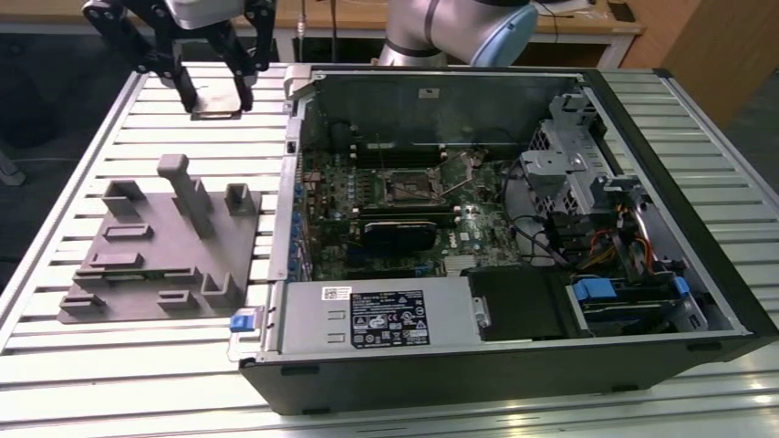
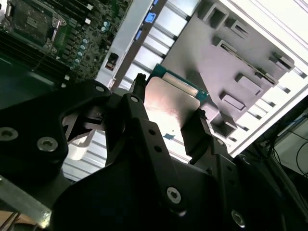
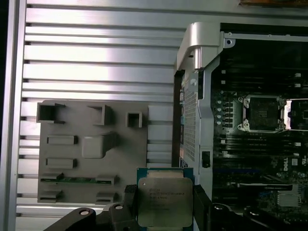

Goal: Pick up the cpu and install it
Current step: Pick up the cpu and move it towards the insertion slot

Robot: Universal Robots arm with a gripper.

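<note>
gripper (image 1: 219,99) | closed on the cpu (image 3: 164,199), fingers on two opposite edges | above table (image 1: 73,365), beyond grey fixture (image 1: 159,246), on the exterior view's left of open computer case (image 1: 487,381)

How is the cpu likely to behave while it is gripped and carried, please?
The cpu looks like a thin rigid plate, so it probably will not flex. Its shiny metal top suggests it could slip between the jaws pinching its edges. Being thin, it is likely light.
</note>
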